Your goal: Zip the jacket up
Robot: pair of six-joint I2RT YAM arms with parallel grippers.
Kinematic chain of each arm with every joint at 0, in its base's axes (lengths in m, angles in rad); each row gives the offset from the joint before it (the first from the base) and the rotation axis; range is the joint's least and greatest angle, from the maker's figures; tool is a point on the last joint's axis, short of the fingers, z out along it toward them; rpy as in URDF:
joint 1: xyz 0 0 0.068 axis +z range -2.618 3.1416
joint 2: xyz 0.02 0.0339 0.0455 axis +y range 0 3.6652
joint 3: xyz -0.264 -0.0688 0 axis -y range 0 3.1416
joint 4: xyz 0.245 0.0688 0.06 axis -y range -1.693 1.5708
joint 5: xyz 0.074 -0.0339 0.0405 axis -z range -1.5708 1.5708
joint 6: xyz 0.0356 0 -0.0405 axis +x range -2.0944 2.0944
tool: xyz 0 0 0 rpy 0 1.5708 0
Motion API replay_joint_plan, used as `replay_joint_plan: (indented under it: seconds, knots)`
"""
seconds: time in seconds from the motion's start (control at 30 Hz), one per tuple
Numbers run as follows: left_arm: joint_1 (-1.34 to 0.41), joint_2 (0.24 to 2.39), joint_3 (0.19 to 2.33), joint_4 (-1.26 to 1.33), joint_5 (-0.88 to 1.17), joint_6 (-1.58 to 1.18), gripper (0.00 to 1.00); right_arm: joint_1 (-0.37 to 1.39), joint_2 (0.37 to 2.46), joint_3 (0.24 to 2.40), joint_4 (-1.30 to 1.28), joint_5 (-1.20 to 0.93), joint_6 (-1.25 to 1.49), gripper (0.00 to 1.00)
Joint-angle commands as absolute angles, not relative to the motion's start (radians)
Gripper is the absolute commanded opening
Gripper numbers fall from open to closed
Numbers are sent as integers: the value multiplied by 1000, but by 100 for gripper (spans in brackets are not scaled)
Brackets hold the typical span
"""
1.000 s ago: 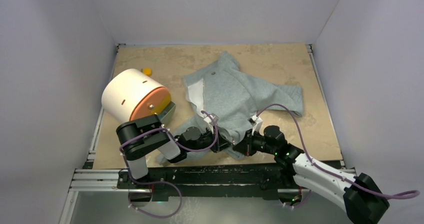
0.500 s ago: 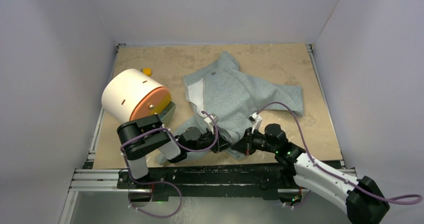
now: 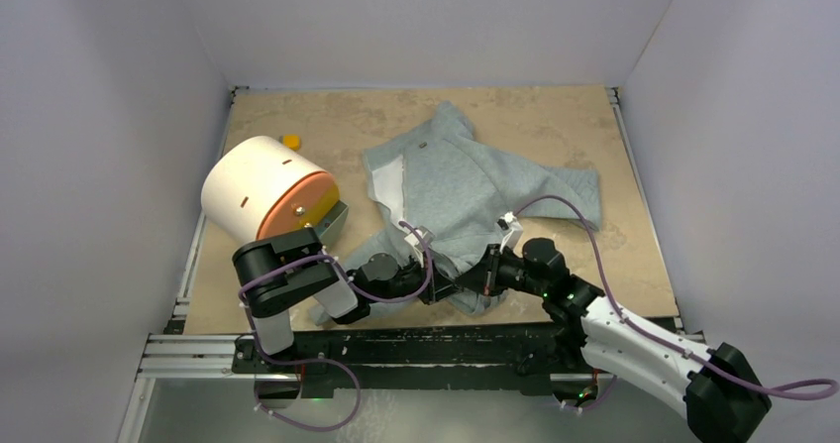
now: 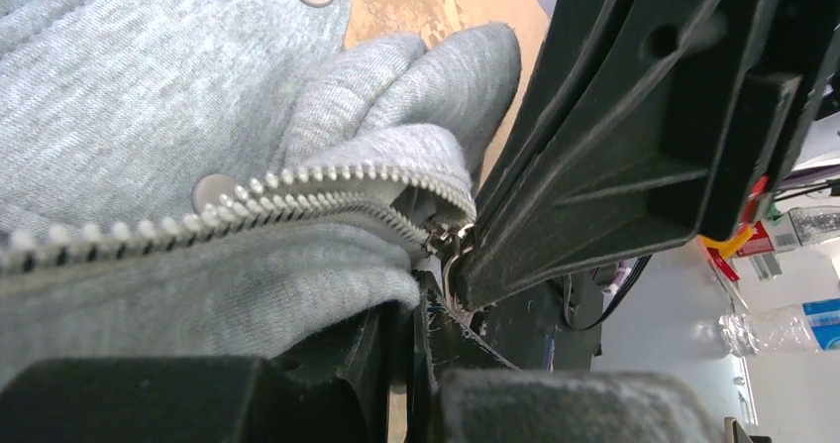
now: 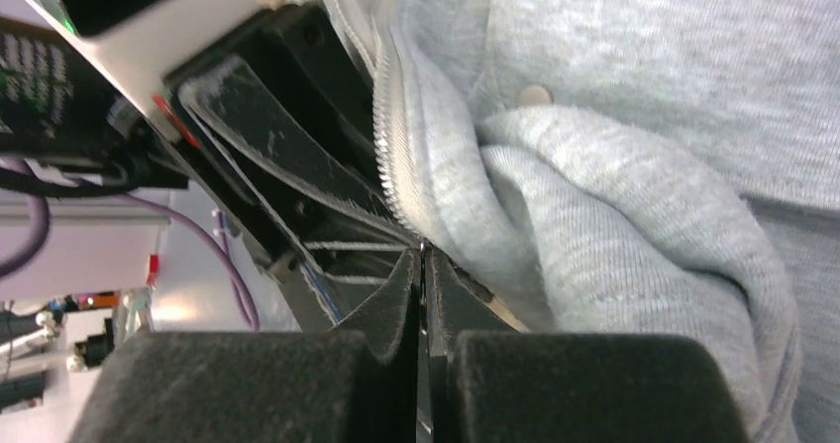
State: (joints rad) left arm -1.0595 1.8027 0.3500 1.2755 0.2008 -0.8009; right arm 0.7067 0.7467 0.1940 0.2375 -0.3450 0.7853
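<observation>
The light grey jacket (image 3: 466, 180) lies spread on the tan table, its white lining showing at the left front. Both grippers meet at its near hem. My left gripper (image 3: 443, 286) is shut on the hem fabric beside the zipper's bottom end; the left wrist view shows its jaws (image 4: 414, 309) closed under the grey fabric (image 4: 178, 96). The white zipper teeth (image 4: 297, 190) run to the metal slider (image 4: 451, 250). My right gripper (image 3: 477, 280) is shut on the thin metal zipper pull (image 5: 423, 255), right against the left gripper.
A white cylinder with an orange end (image 3: 260, 187) lies at the table's left, close to the left arm. A small yellow object (image 3: 290, 141) sits behind it. White walls enclose three sides. A black rail (image 3: 396, 349) runs along the near edge.
My right wrist has risen slightly, still closed at the zipper's bottom. The left arm and the jacket have barely moved.
</observation>
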Motion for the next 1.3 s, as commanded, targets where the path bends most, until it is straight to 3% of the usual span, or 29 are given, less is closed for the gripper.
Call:
replay_joint_plan:
  seconds: [0.0,0.4,0.9,1.27]
  knots:
    - [-1090,1820,339,1265,196,-784,0,709,769,290,297,-288,844,0]
    - [-1165,1774,283,1252,114,-811,0,683,836,394,310,-281,835,0]
    - [-1288,1654,190,1163,-35,-850,0,671,1104,484,671,-419,986,0]
    - [-1354,1635,172,1124,-87,-877,0,665,1162,589,718,-394,1012,0]
